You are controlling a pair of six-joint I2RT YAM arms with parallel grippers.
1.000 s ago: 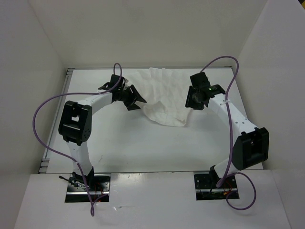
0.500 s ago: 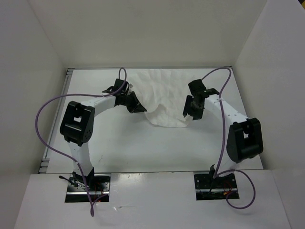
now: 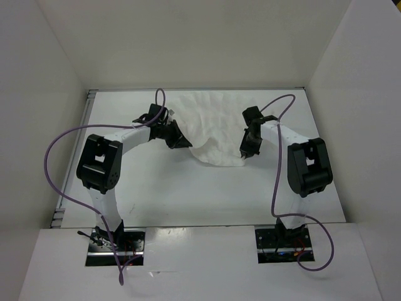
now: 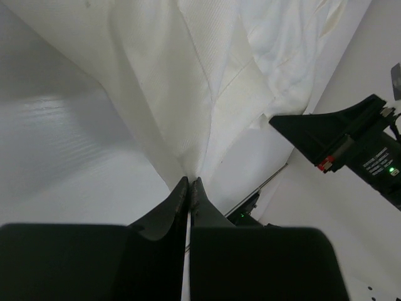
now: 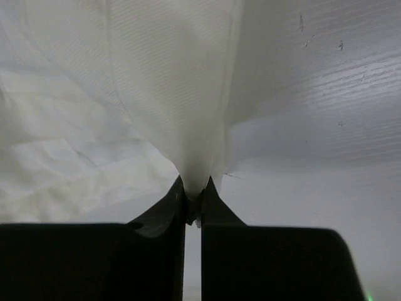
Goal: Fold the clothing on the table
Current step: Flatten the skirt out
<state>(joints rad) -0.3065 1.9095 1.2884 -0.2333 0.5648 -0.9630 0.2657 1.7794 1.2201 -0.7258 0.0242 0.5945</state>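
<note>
While both arms lean in over the white surface (image 3: 188, 194), the clothing (image 3: 210, 122) sits on the far half, spread back toward the rear wall (image 3: 188, 44) and bunched into a rumpled hump along its near edge. The left end effector (image 3: 180, 142) is clamped tight on the cloth's left side. In the left wrist view the fingers (image 4: 182, 191) meet, with fabric fanning up out of the tip. The right end effector (image 3: 245, 152) is pinched on the right corner the same way, folds funneling straight into its tips (image 5: 193, 188). So the cloth hangs stretched between the two. Purple cables (image 3: 56, 163) loop off each arm, out to the sides and clear of the cloth. The white walls box everything in pretty closely.
</note>
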